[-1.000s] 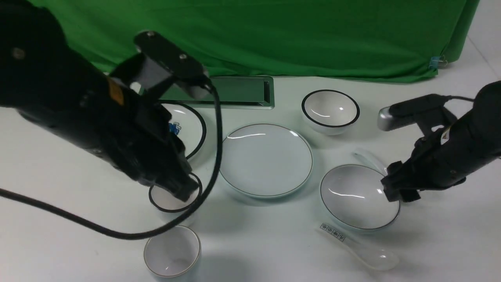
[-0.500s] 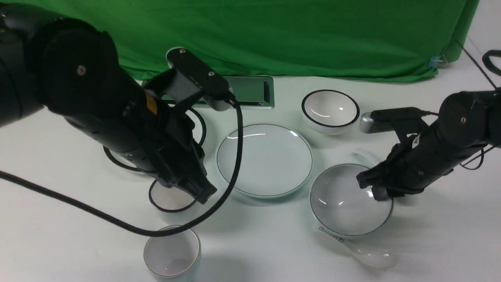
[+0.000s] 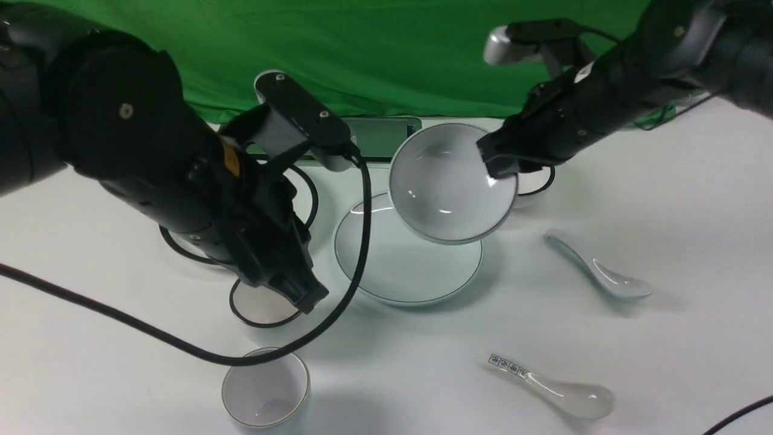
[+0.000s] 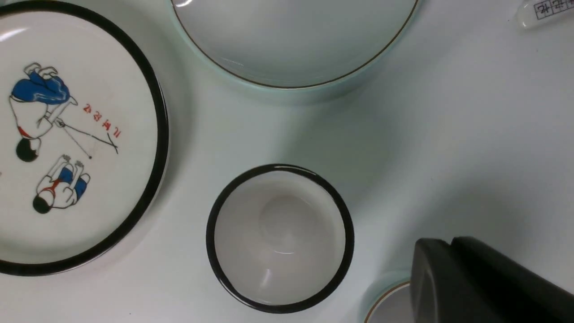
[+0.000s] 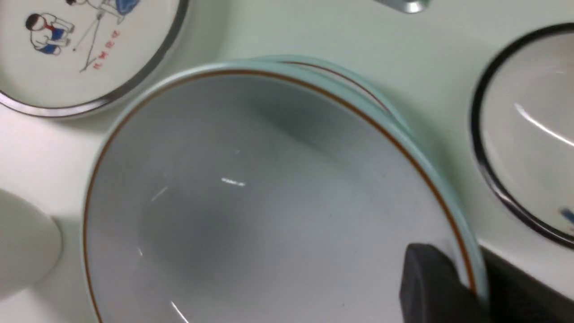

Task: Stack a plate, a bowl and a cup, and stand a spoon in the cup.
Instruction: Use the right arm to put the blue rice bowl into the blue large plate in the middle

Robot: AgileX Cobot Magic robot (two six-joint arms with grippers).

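Right fingers [image 3: 492,162] clamp the tilted bowl [image 3: 447,190] at its rim, over the plate [image 3: 401,275] — left fingers [image 3: 301,291] closed.

bowl [image 3: 450,190] hangs above plate [image 3: 398,275]; spoon [image 3: 599,275] lies right of them.

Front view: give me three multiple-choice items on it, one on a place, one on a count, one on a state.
1. Where is the bowl relative to the plate? A resting flat on it; B tilted in the air above it; C upside down beside it.
2. How many spoons lie on the table? A one; B two; C three.
3. The right gripper is: A open and empty; B shut on a spoon; C shut on the bowl's rim.
Answers: B, it hangs tilted, clear of the plate; B, the plain spoon and the printed spoon; C, its fingers pinch the rim.
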